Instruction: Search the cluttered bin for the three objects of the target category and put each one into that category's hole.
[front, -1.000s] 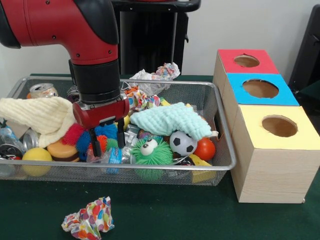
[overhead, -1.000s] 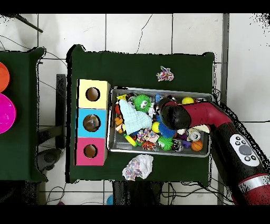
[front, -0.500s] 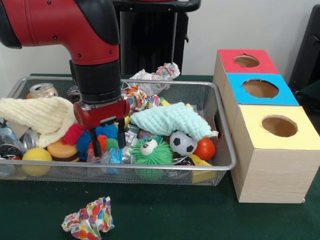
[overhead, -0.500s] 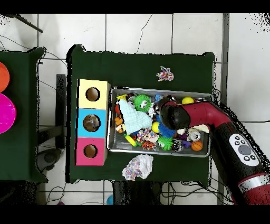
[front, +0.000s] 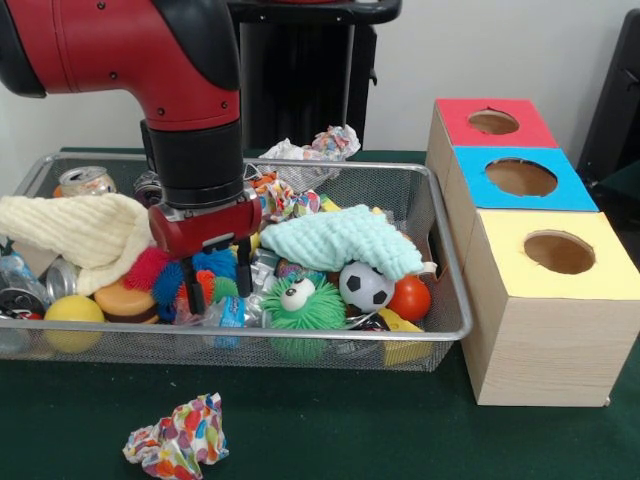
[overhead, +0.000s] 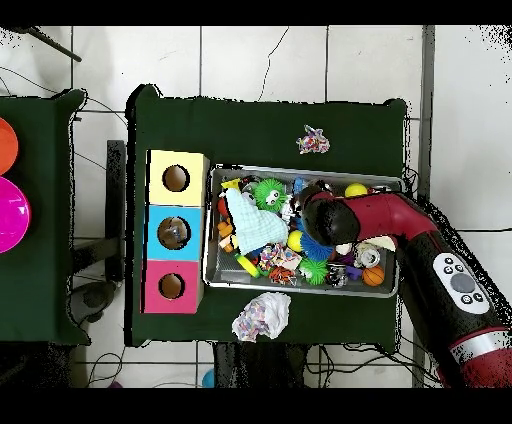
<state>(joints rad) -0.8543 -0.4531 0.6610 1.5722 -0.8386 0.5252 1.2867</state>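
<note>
Two fingers (front: 215, 283) astride spiky toys (front: 192, 278).

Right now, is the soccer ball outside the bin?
No, the soccer ball sits inside the wire bin, beside the green fuzzy toy.

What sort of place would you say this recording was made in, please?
Probably a robotics lab: a red robot arm works over a mesh bin of toys on a green-covered table, beside a wooden sorting box with three coloured holes.

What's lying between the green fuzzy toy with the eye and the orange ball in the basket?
A small soccer ball sits between the green toy and orange ball, seen in the front view.
</note>
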